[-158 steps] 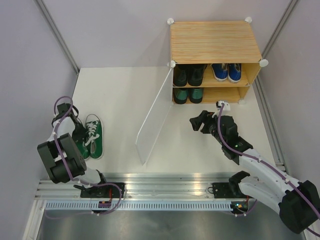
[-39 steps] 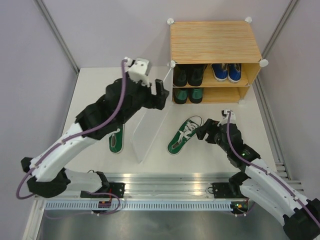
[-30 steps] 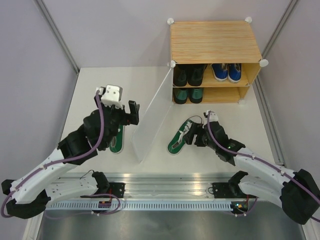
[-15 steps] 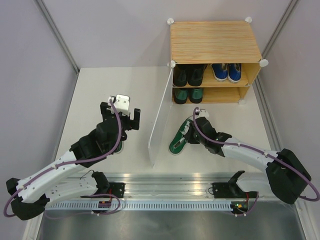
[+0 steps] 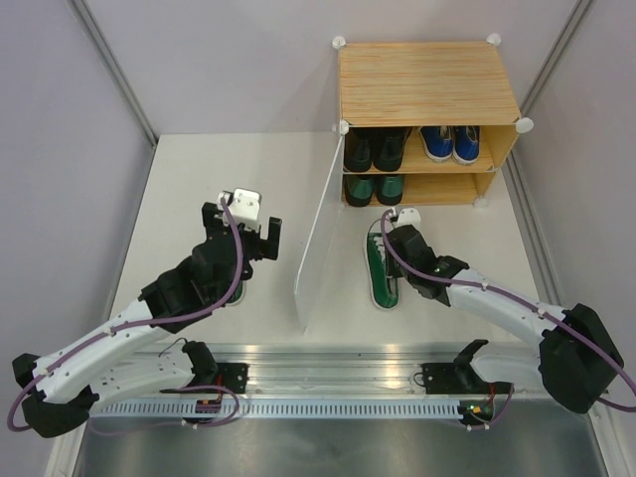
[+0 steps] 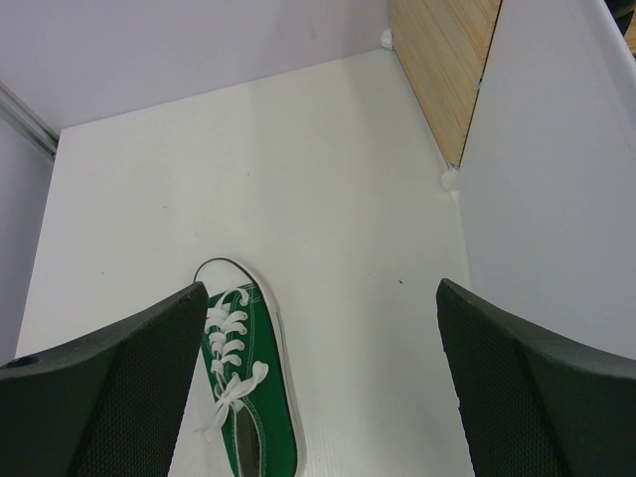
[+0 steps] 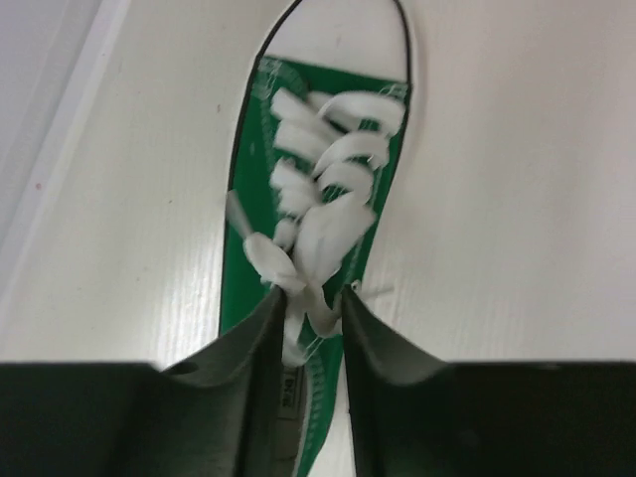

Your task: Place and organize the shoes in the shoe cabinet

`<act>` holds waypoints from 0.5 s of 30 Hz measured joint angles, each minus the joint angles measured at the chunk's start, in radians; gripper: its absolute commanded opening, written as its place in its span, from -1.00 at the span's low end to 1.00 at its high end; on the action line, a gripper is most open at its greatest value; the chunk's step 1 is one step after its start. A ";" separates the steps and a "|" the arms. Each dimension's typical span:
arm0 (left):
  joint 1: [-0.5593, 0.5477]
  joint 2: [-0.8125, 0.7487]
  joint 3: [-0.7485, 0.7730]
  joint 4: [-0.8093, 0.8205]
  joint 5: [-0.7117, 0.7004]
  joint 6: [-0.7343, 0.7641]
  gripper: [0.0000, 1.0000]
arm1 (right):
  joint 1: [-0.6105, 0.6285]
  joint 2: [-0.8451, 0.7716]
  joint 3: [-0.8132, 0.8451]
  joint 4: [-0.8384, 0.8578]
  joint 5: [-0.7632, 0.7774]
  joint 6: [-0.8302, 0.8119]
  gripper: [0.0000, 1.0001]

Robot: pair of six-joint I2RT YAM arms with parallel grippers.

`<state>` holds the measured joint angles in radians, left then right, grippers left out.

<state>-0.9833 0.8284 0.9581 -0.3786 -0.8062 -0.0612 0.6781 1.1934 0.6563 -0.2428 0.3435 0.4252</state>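
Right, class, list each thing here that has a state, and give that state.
Cabinet door: open.
Left gripper: open, holding nothing.
Right gripper: partly open and opening, over a green sneaker's laces.
That sneaker: free, upright.
Other green sneaker: free, upright on the table.

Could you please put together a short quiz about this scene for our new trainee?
1. True or false: the left gripper is shut on a shoe.
2. Which part of the shoe cabinet holds no shoes? A upper left; B lower right; C upper right.
3. What does the right gripper clamp?
Key: 1 false, it is open and holds nothing; 2 B; 3 nothing, it is opening over the laces of the green sneaker in front of the cabinet.
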 measured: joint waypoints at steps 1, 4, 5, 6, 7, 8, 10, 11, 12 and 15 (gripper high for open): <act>0.000 0.000 0.000 0.000 0.001 0.000 0.95 | -0.002 0.007 0.008 0.002 0.012 -0.011 0.10; 0.000 0.004 0.000 0.000 0.005 0.000 0.95 | -0.016 0.014 0.021 0.004 0.034 -0.032 0.45; 0.000 0.006 0.000 0.000 0.006 0.000 0.95 | -0.020 0.011 0.022 0.006 0.036 -0.033 0.48; 0.000 0.009 0.000 0.000 0.006 0.000 0.95 | -0.022 0.010 0.022 0.006 0.037 -0.033 0.52; 0.000 0.011 0.000 0.000 0.007 0.000 0.95 | -0.025 0.005 0.022 0.004 0.036 -0.031 0.58; 0.000 0.014 0.000 0.000 0.008 0.000 0.95 | -0.026 -0.004 0.021 0.002 0.035 -0.027 0.61; 0.000 0.020 0.000 0.000 0.014 0.000 0.95 | -0.027 -0.032 0.021 0.000 0.021 -0.012 0.64; 0.000 0.023 0.000 0.000 0.016 0.000 0.95 | -0.027 -0.049 0.021 0.001 0.013 0.000 0.65; 0.000 0.024 0.000 0.000 0.020 0.000 0.96 | -0.027 -0.063 0.019 0.003 0.000 0.010 0.65; 0.000 0.027 0.000 0.000 0.028 0.000 0.96 | -0.025 -0.108 -0.010 0.027 -0.038 0.056 0.68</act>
<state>-0.9833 0.8558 0.9581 -0.3790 -0.7784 -0.0608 0.6529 1.0859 0.6460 -0.2157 0.3058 0.4816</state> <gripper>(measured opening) 0.975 0.831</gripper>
